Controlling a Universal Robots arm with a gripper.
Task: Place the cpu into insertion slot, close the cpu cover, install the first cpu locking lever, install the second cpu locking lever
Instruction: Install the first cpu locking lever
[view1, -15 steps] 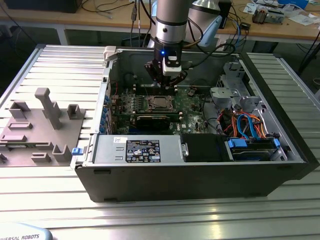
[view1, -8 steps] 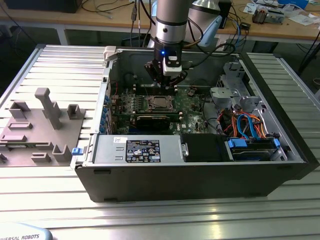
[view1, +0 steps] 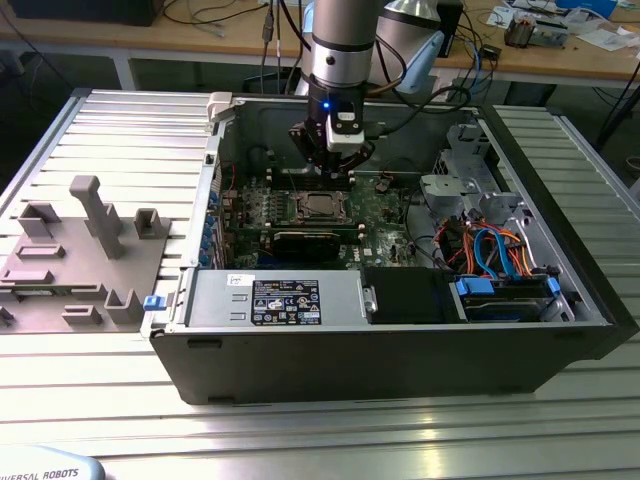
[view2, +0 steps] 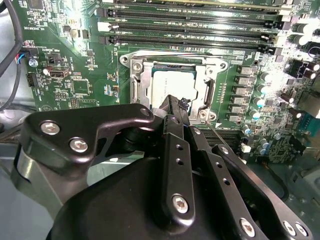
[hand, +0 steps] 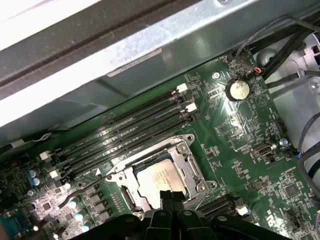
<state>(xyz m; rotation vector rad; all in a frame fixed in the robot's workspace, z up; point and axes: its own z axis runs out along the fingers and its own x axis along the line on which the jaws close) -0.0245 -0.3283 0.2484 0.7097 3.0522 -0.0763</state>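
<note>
**The hand hangs over the chip in its socket**

An open computer case (view1: 400, 350) lies on its side on a ribbed metal worktop (view1: 300, 430). The robot arm reaches down into it from 12 o'clock in the exterior view. Its black hand (view1: 331, 168) hangs just above the green board (view1: 385, 200).

The cpu (view1: 322, 206) sits in the insertion slot (view1: 341, 208), near the middle of the board. In that view it is right below the hand, at 6 o'clock from it.

In both wrist views the cpu (view2: 170, 86) (hand: 159, 177) shows its flat silver top. The cpu cover (view2: 141, 75) (hand: 187, 160) lies down flat around it like a shiny picture frame, and the chip looks out through the square hole.

The hand (view2: 175, 103) (hand: 170, 195) has its two fingers pressed together. The tips are just over the edge of the chip. I cannot tell if they touch it.

In the second wrist view, a thin silver rod (view2: 218, 136) sticks out at a slant just beside one corner of the cover.

Long black memory slots (hand: 125, 135) run side by side next to the socket. A round silver battery (hand: 237, 90) sits farther off on the board.

In the exterior view, blue cables (view1: 495, 245) lie at 3 o'clock from the socket. A grey tray of blocks (view1: 70, 270) rests on the worktop at 9 o'clock from the case.
</note>
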